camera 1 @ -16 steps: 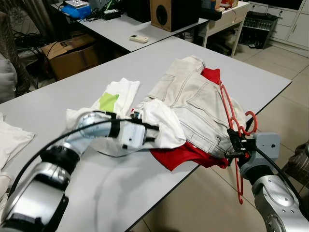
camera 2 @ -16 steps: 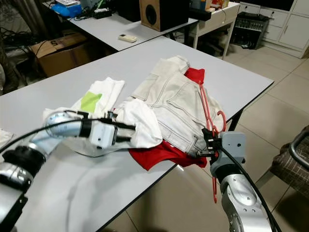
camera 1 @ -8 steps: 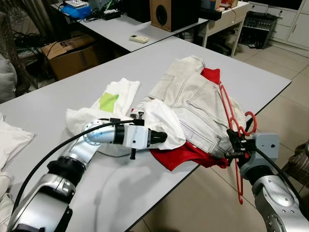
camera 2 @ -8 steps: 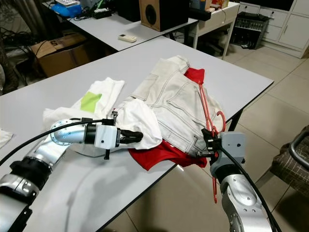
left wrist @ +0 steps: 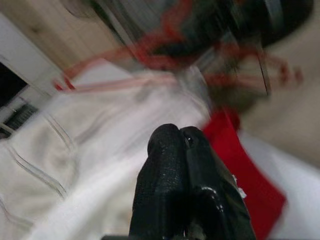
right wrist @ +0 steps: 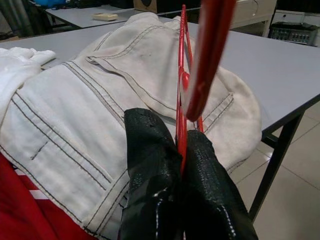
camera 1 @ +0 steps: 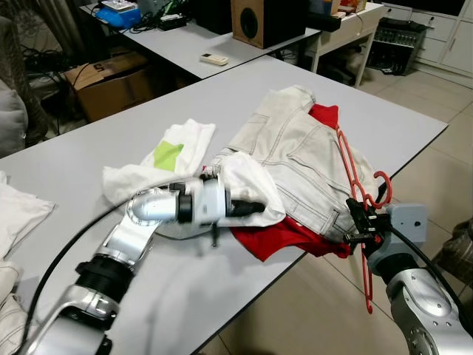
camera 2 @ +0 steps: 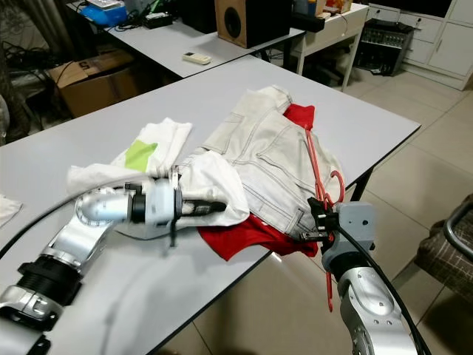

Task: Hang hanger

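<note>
Reaching further over the table (camera 1: 89, 159), the left gripper (camera 1: 255, 208) has been rotated and raised above the white shirt (camera 1: 247, 181), its fingers pressed together on nothing (left eye view). In the right wrist view the red hanger (right wrist: 183, 90) stays clamped in the right gripper (right wrist: 181, 150), held up in front of the pale jeans (right wrist: 100, 95); hanging is not yet begun.

Office-like workroom: grey tables (camera 1: 222, 288), speaker (camera 1: 247, 21).

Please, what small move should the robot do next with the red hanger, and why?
Probably the right gripper, shut on the thin red plastic hanger, should lift it slightly: the hanger is held up close to the cream denim trousers at the table edge and could drag them.
</note>
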Robot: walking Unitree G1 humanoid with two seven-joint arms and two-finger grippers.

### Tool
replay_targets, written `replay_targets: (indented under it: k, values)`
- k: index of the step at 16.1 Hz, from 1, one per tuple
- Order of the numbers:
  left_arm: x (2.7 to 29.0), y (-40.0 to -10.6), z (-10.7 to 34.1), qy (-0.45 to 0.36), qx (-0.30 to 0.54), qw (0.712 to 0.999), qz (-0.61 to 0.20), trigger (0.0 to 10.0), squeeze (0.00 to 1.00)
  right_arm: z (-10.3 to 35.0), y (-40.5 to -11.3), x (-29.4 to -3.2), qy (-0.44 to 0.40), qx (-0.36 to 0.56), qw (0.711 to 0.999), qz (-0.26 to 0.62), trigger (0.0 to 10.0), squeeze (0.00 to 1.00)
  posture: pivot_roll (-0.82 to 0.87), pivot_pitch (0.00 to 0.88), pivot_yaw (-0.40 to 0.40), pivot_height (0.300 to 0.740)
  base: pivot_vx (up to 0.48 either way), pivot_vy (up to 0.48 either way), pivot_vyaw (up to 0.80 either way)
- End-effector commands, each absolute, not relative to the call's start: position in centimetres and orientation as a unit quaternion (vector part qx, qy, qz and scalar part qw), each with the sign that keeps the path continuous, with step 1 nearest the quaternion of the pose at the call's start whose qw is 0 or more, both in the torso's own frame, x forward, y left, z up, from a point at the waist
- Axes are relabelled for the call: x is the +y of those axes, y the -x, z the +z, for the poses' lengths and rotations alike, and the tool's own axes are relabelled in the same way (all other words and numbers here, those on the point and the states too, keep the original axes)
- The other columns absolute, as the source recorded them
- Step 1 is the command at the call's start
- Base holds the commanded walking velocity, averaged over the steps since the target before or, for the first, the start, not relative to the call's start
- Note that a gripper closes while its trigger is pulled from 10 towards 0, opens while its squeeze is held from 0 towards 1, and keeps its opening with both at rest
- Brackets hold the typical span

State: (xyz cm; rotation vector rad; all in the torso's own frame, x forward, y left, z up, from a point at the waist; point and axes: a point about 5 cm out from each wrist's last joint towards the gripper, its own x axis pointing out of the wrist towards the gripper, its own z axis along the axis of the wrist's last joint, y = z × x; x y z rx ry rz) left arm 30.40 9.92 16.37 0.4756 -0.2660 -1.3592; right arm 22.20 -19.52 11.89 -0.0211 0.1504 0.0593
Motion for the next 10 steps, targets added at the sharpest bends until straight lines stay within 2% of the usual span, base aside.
replay_targets:
  k: [1, 2, 4, 6, 7, 8, 9, 10]
  values:
    - [9.7, -30.8, 18.3, -0.172, -0.145, 0.76, -0.609, 0.0, 0.0, 11.9, -22.2, -19.3, 0.011, 0.08, 0.996, 0.038, 10.0, 0.0, -0.25, 0.0, 0.098, 0.719, 0.0, 0.0, 0.0]
    - [9.4, -31.3, 19.2, -0.144, -0.157, 0.778, -0.591, 0.0, 0.0, 12.0, -22.2, -19.2, 0.012, 0.079, 0.996, 0.039, 10.0, 0.0, -0.25, 0.0, 0.098, 0.719, 0.0, 0.0, 0.0]
    - [10.2, -32.3, 19.1, -0.158, -0.144, 0.796, -0.566, 0.0, 0.0, 12.0, -22.3, -19.3, 0.012, 0.078, 0.996, 0.038, 10.0, 0.0, -0.25, 0.0, 0.1, 0.719, 0.0, 0.0, 0.0]
    - [11.9, -33.8, 18.1, -0.254, -0.084, 0.812, -0.519, 0.0, 0.0, 11.9, -22.2, -19.3, 0.011, 0.079, 0.996, 0.038, 10.0, 0.0, -0.25, 0.0, 0.1, 0.719, 0.0, 0.0, 0.0]
    - [13.3, -34.4, 16.8, -0.318, -0.016, 0.804, -0.503, 4.9, 0.0, 11.9, -22.3, -19.2, 0.01, 0.08, 0.996, 0.038, 10.0, 0.0, -0.25, 0.0, 0.1, 0.719, 0.0, 0.0, 0.0]
    - [14.3, -34.4, 16.0, -0.313, 0.038, 0.797, -0.516, 10.0, 0.0, 11.8, -22.3, -19.1, 0.01, 0.081, 0.996, 0.041, 10.0, 0.0, -0.25, 0.0, 0.1, 0.719, 0.0, 0.0, 0.0]
    - [14.9, -34.1, 16.1, -0.266, 0.064, 0.796, -0.54, 10.0, 1.0, 11.8, -22.3, -19.2, 0.01, 0.081, 0.996, 0.041, 10.0, 0.0, -0.25, 0.0, 0.102, 0.719, 0.0, 0.0, 0.0]
    - [15.4, -34.0, 16.2, -0.235, 0.075, 0.799, -0.548, 10.0, 1.0, 11.8, -22.4, -19.2, 0.01, 0.08, 0.996, 0.04, 10.0, 0.0, -0.25, 0.0, 0.101, 0.719, 0.0, 0.0, 0.0]
